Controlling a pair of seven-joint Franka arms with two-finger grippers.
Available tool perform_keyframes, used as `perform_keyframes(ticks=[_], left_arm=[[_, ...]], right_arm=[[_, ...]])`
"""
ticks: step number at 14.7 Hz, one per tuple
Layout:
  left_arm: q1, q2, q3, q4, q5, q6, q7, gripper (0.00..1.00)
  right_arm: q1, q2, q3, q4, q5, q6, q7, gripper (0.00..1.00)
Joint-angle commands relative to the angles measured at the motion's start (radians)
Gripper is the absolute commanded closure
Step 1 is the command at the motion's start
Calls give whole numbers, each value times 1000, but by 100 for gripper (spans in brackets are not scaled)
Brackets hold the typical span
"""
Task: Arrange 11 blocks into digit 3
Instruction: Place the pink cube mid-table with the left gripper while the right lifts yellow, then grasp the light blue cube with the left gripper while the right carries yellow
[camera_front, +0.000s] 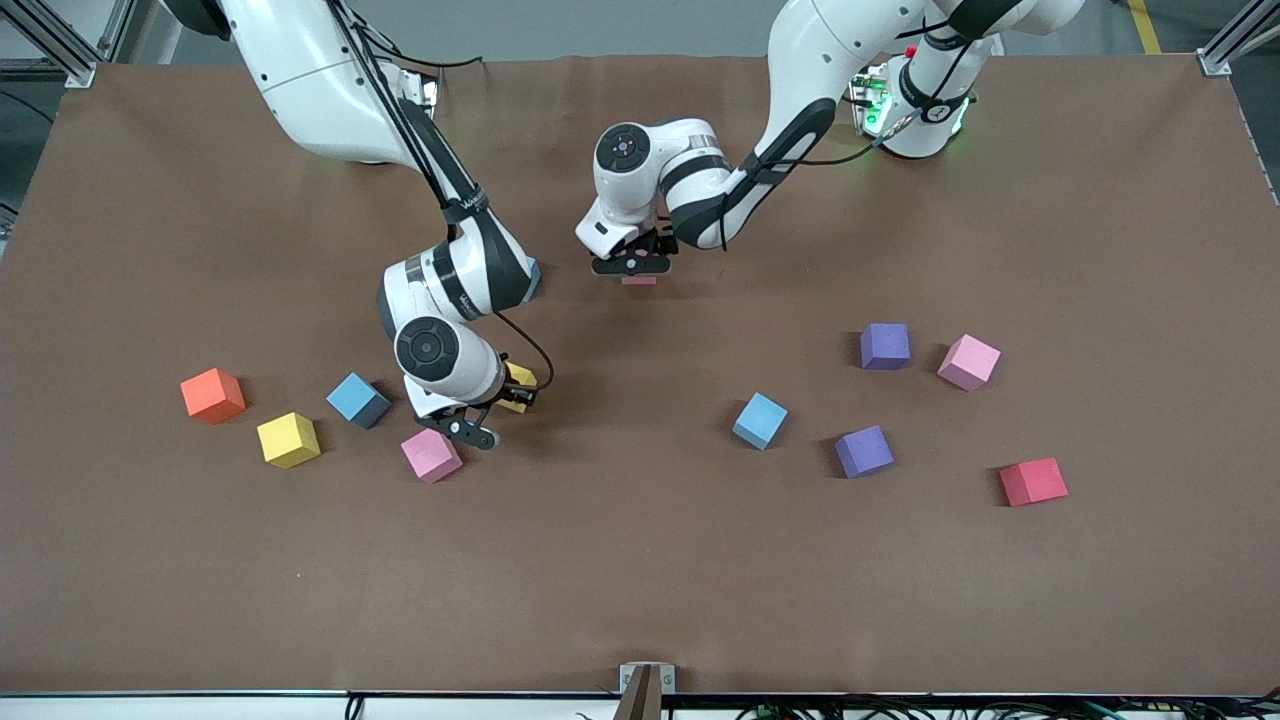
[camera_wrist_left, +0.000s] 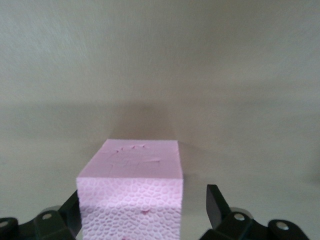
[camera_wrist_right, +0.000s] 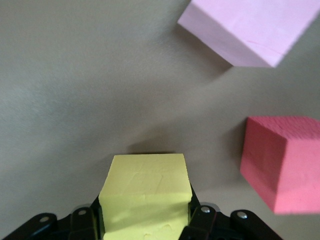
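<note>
Left wrist view: fingers (camera_wrist_left: 216, 202) clear of pink block (camera_wrist_left: 131, 192), hidden frontally

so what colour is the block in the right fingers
Yellow block; the right wrist view shows it best.

Lone block (camera_front: 639, 281): middle of counter (camera_front: 640, 580), under left end effector (camera_front: 632, 266).
Gripped block (camera_wrist_right: 145, 195): beside neighbours (camera_front: 431, 455), toward right arm's end.
Five blocks (camera_front: 864, 451): toward left arm's end.

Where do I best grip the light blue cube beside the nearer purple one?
Take the light blue cube from straight above, fingers on two opposite side faces. It sits flat but turned skew to the edge of the table, so turn the wrist to match. Nothing touches it.
</note>
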Motion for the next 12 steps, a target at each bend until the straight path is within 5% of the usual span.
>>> perform_keyframes(ticks=[1,8,12], left_arm=[[16,-121,-7,-10,-19,-89,-5,0],[212,-251,-4,8,-96,-170,-30,0],[388,-241,-1,122,-95,-262,-24,0]], right_arm=[[-16,-50,-5,49,4,-108,117,97],[-35,-80,-6,93,12,-159,221,100],[-39,-95,-6,93,9,-172,229,98]])
